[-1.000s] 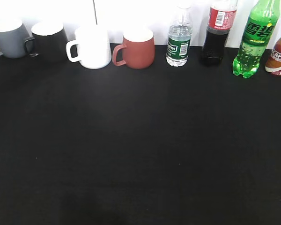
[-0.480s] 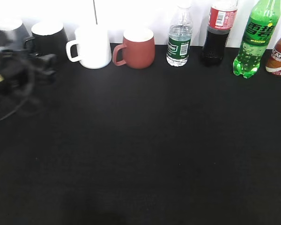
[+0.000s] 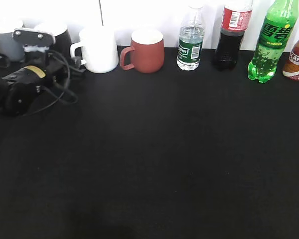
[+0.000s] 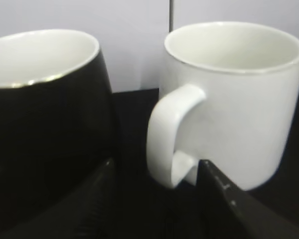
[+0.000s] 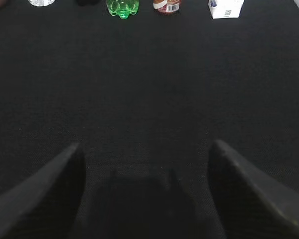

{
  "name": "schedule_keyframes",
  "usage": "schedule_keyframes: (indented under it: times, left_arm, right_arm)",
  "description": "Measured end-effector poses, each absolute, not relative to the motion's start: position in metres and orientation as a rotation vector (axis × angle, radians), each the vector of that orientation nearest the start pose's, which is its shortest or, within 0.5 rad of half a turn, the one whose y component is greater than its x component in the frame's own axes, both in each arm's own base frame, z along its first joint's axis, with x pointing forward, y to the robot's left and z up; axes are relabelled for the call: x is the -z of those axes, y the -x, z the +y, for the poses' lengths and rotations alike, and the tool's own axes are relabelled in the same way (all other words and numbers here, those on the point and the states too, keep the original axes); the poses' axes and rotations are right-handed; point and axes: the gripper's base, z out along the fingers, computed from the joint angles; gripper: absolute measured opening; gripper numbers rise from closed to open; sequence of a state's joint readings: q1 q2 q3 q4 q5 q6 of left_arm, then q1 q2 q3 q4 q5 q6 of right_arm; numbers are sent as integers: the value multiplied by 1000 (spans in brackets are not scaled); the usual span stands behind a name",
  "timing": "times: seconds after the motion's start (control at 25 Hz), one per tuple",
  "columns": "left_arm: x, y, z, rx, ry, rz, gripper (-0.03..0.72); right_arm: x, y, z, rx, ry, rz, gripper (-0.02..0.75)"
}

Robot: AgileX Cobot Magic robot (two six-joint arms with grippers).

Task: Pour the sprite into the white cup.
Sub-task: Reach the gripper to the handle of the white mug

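- Here, the sprite (image 3: 270, 44) stands up at the back of the black table (image 3: 164, 159), far off to the side from the left gripper (image 4: 157, 199) and away from its fingers.
- The white cup (image 4: 239, 99) sits right in front of the left gripper's fingers (image 4: 224, 199), and its handle points into the gap between them.
- Those fingers are spread apart and hold nothing.
- A black mug (image 4: 45, 119) stands just beside the other finger.
- The right gripper (image 5: 144, 194) also has its fingers wide apart over bare table, with the sprite's bottom far ahead.
- A red mug (image 3: 145, 51) stands just past the white cup.
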State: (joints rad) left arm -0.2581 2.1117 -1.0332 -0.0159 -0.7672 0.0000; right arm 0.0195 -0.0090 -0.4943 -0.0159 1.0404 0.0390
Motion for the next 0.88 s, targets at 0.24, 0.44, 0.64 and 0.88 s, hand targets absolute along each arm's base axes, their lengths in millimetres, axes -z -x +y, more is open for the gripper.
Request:
schedule_keyframes:
  times: [0.24,0.44,0.64,0.88]
  left_arm:
    - [-121,-431,-112,185,-203,1758,284]
    - [-116,-439,-112,183,-155,1737,221]
    - [-111,-455,-114,183,-112,1711,220]
    - [-109,-464,-118,188,-140,1675,236]
  right_arm:
    - [-277,5,-1,-20,-20,2021,573]
    - [-277,5,-1,-20,-20,2021,573]
    - [-277,5,-1,-21,-20,2021,573]
    - [-277,5,-1,-23,-20,2021,573]
